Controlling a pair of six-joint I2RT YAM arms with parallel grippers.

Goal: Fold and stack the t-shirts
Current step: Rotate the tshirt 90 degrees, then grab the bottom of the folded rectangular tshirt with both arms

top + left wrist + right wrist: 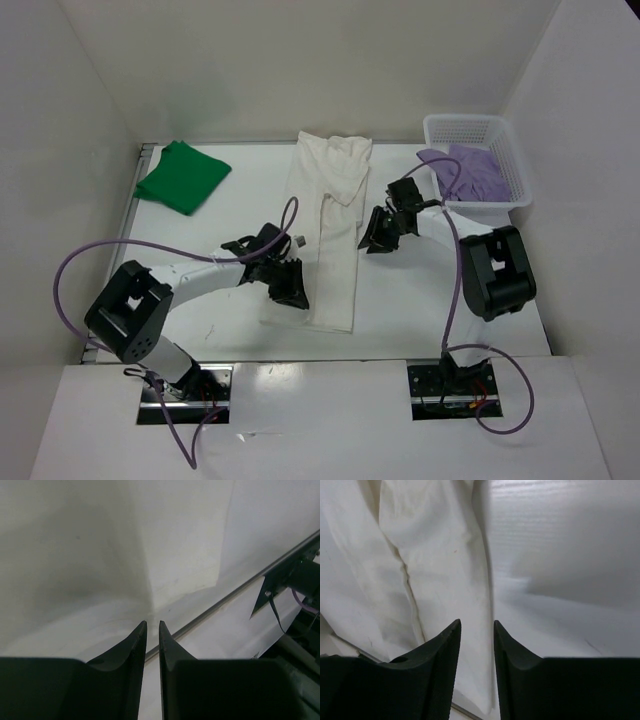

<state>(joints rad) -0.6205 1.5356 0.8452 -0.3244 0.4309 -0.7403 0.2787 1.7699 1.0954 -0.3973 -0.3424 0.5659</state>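
The white t-shirt (330, 235) lies across the middle of the table as a long narrow strip, collar end far from me. A bright green t-shirt (184, 176) rests folded at the far left. The lavender t-shirt (472, 170) is bunched in the basket. My left gripper (292, 290) (152, 622) hovers at the white shirt's near left edge, its jaws a narrow slit apart with nothing between them. My right gripper (378, 238) (476, 622) is open just above the white t-shirt (435, 565) at its right edge, and holds nothing.
A white lattice basket (505, 135) stands at the far right corner. White walls enclose the table (420, 300) on three sides. A metal strip (220, 607) runs along the table's near edge. Purple cables loop beside both arms.
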